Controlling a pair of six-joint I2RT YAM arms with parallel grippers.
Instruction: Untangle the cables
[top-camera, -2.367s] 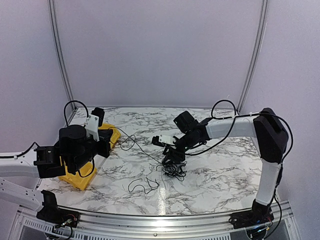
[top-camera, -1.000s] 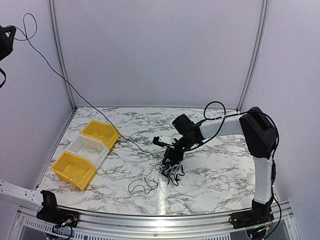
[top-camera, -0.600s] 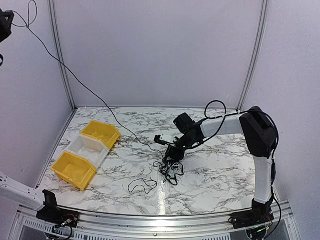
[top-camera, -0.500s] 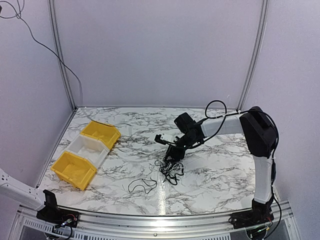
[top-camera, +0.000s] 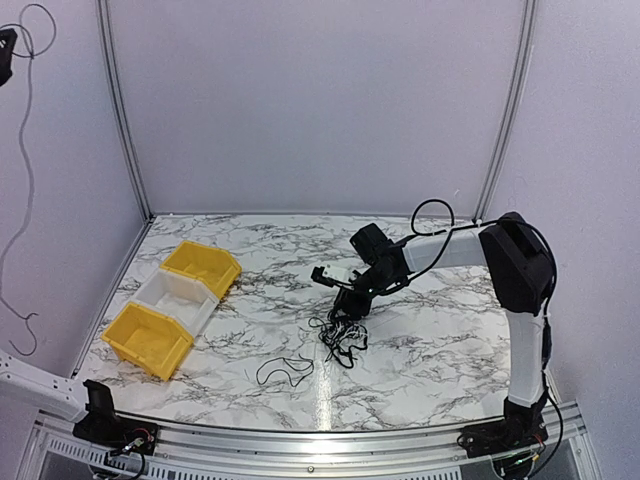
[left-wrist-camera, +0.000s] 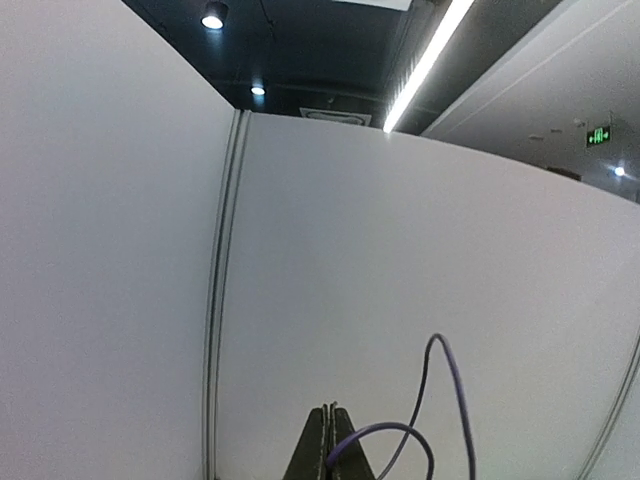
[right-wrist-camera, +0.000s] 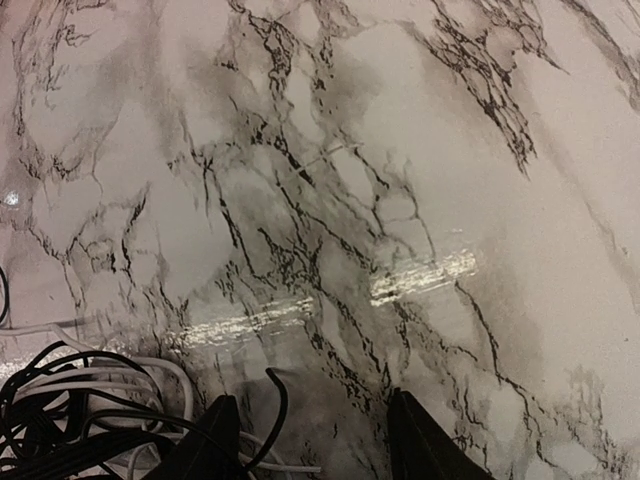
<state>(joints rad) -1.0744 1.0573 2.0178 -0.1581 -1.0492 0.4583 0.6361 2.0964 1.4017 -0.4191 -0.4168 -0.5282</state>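
The cables (top-camera: 340, 336) lie mostly as a small knotted clump near the middle of the desk (top-camera: 440, 350), dark wires with a few pale ones wound through them in the right wrist view. A separate loose loop (top-camera: 285, 370) rests on the desk just nearer and to the left of the clump. One single strand (left-wrist-camera: 437, 338) is pinched in the left end effector (left-wrist-camera: 328, 445), whose fingers are pressed together on it high up at the far left, well apart from the desk; the strand hangs down the left wall side in a slack line.

These wires look light, thin and floppy, so they probably drag their neighbours along rather than slide free, and a tight pull would likely cinch the knot. A free end or an outer loop at the clump's edge seems the best place to take hold, not the dense middle.

The right end effector (right-wrist-camera: 310, 405) is low at the back edge of the clump with its jaws spread and nothing clasped; a curled wire end stands between them, though whether it touches a finger is hard to tell. Three bins (top-camera: 165, 300), yellow and white, sit at the left of the desk
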